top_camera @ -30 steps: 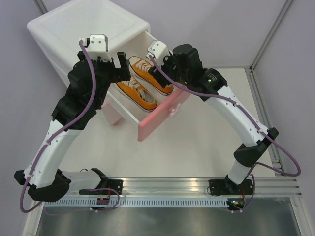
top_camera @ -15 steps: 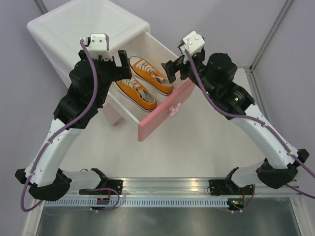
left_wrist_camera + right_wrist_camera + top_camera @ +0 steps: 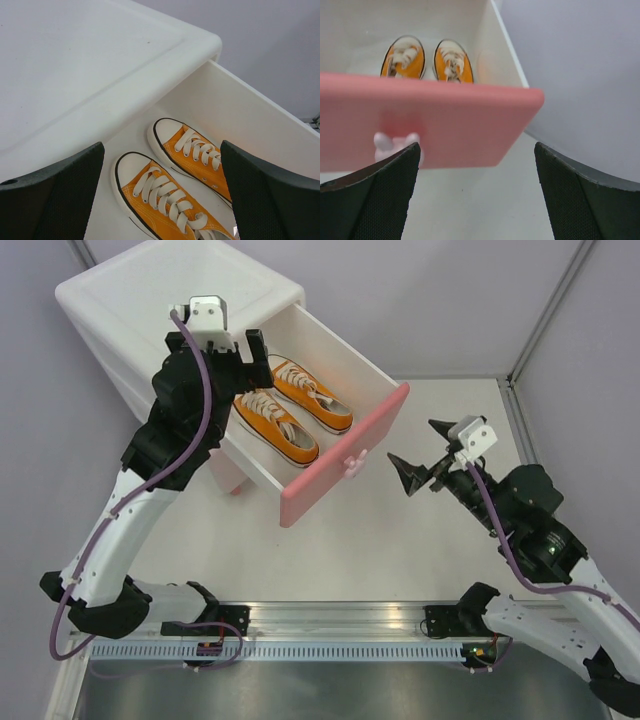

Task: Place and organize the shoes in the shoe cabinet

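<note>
One square push, probably: right hand (image 3: 476, 155), spread and empty, flat onto pink drawer front (image 3: 460, 120) just ahead, beside bunny knob (image 3: 395, 142), shutting orange shoes (image 3: 452, 60) inside shoe cabinet (image 3: 170, 290).

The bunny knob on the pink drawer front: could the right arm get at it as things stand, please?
Probably yes: the open right end effector faces the bunny knob, and nothing visible stands between them.

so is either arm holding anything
nothing: left gripper and right gripper have open, empty jaws; both orange canvas sneakers lie in the pink-fronted drawer
</note>
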You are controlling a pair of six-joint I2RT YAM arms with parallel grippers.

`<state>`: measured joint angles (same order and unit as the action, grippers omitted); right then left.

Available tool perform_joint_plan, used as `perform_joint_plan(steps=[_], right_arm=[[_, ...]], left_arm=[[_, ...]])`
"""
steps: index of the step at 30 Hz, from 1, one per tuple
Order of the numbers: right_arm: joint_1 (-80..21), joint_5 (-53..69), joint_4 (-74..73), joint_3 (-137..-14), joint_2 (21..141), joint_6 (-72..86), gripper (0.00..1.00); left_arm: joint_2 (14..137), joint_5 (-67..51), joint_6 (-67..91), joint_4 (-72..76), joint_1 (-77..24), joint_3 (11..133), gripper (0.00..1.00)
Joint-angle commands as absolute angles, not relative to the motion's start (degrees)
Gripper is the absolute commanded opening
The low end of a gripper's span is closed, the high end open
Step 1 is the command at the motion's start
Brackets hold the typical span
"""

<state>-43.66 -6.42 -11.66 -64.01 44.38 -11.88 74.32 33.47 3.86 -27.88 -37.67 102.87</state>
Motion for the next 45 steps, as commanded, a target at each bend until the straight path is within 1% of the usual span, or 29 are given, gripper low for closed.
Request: perform_joint_plan(steps=[1,6,12,17,22,29,32,36,37,39,40,42,43,45], right_arm=[[-43.9,-2.6,-13.9,-58.3,38.9,-10.4,0.98],[-43.9,5.1,-15.6,-53.4,38.5,-10.6,0.98],[-43.9,12.3,-7.9,-49.1,44.5,-7.8,0.98],[-43.9,14.8,-1.6,-48.3,49.5,-7.4,0.98],[-43.9,16.3,2.5,-49.8,54.1,-7.5,0.98],[-43.8,16.1,1.4,-55.5,56.9,-8.9,0.97],[-43.9,15.2,0.8,-58.5,57.1,-9.8,0.95],[-43.8,14.9,0.1,-62.2,58.4,-10.3,0.88],[-43.9,15.0,0.2,-62.8,58.7,-10.3,0.83],[-43.8,14.9,0.5,-64.5,59.4,-10.2,0.76],[-43.8,14.8,1.0,-64.9,59.5,-10.2,0.70],[-43.9,14.5,1.2,-66.2,60.0,-10.2,0.66],[-43.8,14.2,1.3,-66.5,60.2,-10.4,0.59],[-43.8,14.1,1.9,-67.4,60.6,-10.4,0.49]], left_arm=[[73.8,35.5,2.5,-24.5,-37.5,105.7,1.00],[73.7,36.6,0.7,-24.5,-37.5,106.9,1.00],[72.6,38.8,-4.3,-24.4,-37.5,107.8,1.00],[70.7,41.9,-8.3,-24.3,-37.5,107.9,1.00],[69.5,44.6,-12.5,-23.6,-37.5,107.7,1.00],[68.4,46.5,-14.7,-23.1,-37.4,107.2,1.00],[68.0,46.8,-14.8,-22.9,-37.3,107.1,1.00],[67.2,46.9,-15.6,-21.3,-37.1,105.8,1.00],[67.1,47.0,-15.6,-21.1,-37.1,105.6,1.00],[67.1,46.9,-15.5,-20.8,-37.1,105.6,1.00],[67.1,46.9,-15.6,-20.7,-37.1,105.6,1.00],[67.1,46.8,-15.5,-20.7,-37.1,105.5,1.00],[67.1,46.6,-15.6,-20.7,-37.1,105.5,1.00],[67.0,46.5,-15.4,-20.7,-37.0,105.6,1.00]])
